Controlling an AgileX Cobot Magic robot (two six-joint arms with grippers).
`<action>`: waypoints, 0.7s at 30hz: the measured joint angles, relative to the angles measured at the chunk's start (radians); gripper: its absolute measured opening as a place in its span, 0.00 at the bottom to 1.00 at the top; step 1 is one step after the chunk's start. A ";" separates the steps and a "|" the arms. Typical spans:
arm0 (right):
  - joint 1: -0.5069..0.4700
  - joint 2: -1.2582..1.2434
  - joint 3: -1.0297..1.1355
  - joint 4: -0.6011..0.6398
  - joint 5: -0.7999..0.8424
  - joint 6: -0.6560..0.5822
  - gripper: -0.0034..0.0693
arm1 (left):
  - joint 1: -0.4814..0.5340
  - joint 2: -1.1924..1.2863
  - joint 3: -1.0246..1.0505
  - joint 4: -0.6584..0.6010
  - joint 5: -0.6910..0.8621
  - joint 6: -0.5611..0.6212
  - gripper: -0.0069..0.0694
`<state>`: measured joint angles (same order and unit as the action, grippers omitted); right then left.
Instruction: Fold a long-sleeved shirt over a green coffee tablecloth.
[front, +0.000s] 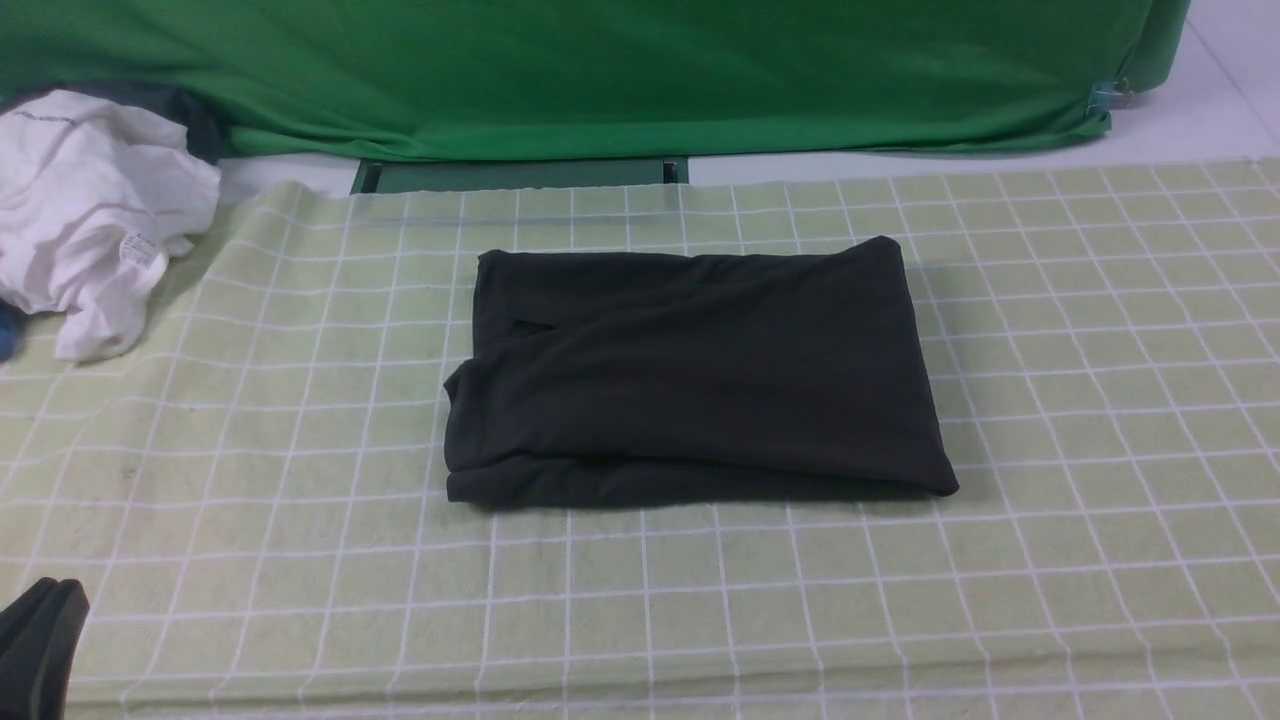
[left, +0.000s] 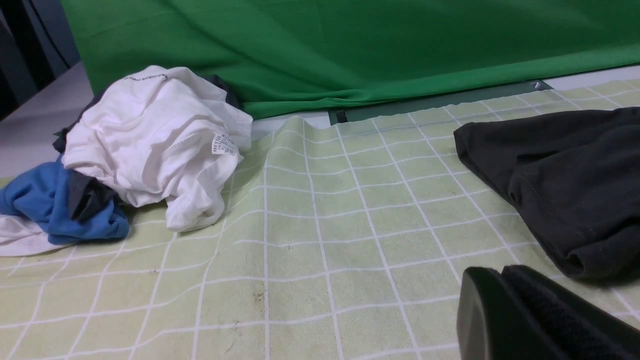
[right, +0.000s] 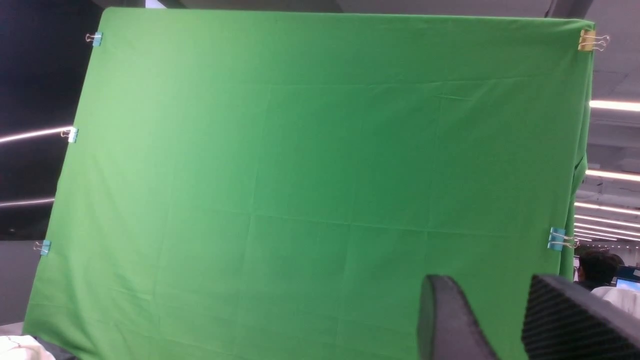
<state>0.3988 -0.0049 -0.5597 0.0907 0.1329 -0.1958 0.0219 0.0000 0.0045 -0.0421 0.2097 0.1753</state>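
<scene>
White crumpled garment (front: 90, 215) sits at the far left edge. Left tool (front: 40, 645), low by the near edge, holds nothing; it is nearly shut. Folded long-sleeved shirt (front: 690, 375), soft black rectangle, lies mid green coffee tablecloth (front: 1080, 400), gridded cloth bare all round. Right tool (right: 505, 320) is raised, parted, empty.

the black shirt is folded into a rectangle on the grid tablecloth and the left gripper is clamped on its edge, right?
Not quite. The black cotton long-sleeved shirt is folded into a rectangle on the pale yellow-green grid tablecloth, but the left gripper is not clamped on it. The left wrist view shows its black fingers apart from the shirt's edge, holding nothing.
</scene>
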 joint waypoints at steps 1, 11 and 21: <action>0.000 0.000 0.000 0.000 0.000 0.000 0.37 | 0.000 0.000 0.000 0.000 0.000 0.000 0.11; -0.073 0.000 0.015 0.000 0.075 -0.023 0.37 | 0.000 0.000 0.000 0.000 0.000 0.003 0.12; -0.343 0.004 0.331 -0.010 0.122 -0.038 0.37 | 0.000 0.000 0.000 0.000 0.000 0.003 0.14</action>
<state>0.0556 -0.0012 -0.2291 0.0811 0.2549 -0.2341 0.0219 0.0000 0.0045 -0.0418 0.2097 0.1785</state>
